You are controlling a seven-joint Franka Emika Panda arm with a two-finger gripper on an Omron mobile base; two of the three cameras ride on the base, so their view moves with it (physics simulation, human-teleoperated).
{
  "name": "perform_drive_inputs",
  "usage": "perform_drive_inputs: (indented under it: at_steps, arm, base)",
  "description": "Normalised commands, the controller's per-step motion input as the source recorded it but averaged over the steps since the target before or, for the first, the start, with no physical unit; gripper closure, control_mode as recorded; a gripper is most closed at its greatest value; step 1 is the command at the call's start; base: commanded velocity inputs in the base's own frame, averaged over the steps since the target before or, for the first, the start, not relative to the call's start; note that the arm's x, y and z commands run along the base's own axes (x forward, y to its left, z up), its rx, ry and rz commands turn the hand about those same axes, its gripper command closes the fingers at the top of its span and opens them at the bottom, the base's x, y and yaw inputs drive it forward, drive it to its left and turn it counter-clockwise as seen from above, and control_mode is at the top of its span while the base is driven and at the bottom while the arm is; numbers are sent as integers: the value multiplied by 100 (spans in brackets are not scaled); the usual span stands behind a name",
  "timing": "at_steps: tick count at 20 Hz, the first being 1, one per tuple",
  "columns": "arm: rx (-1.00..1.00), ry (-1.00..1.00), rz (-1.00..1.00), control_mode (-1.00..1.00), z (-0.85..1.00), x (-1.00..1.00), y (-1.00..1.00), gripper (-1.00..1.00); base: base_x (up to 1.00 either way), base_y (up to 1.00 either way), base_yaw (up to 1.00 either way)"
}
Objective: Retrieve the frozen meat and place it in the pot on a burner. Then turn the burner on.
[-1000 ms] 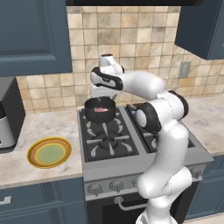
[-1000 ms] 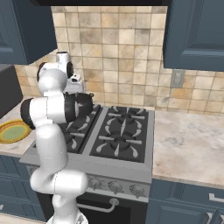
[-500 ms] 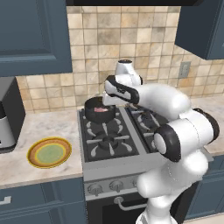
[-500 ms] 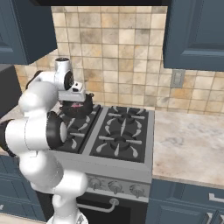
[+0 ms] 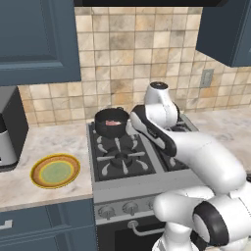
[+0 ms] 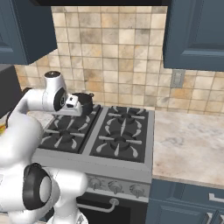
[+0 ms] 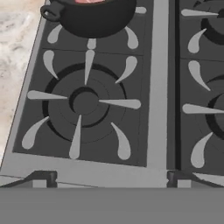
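Frozen meat (image 5: 113,122) sits in the pot (image 5: 111,122); gripper (image 7: 111,181), jaws wide apart and empty, hovers near it. Next, those small, stiff, slippery-looking knobs (image 5: 130,208) want pinching squarely.

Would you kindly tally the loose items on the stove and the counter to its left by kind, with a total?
Pot: 1
Frozen meat, inside the pot: 1
Plate, on the counter: 1
Total: 3
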Motion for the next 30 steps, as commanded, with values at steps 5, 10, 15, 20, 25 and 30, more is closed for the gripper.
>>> perform_drive_inputs:
  at_steps: [5,10,15,20,25,30]
  arm:
    - [2,-3,0,-100,-3,-100,-2,-100]
    - [3,-5,0,-100,0,-79,-2,-100]
    - [0,-2,0,-100,0,-49,0,-100]
    - [0,0,0,-100,-7,-17,0,-100]
    - [0,0,0,-100,-22,-4,0,-100]
    - [0,3,-2,-100,-1,0,0,-100]
  base:
    - [0,0,0]
    - [0,0,0]
    - [0,0,0]
    - [0,0,0]
    - [0,0,0]
    - [0,0,0]
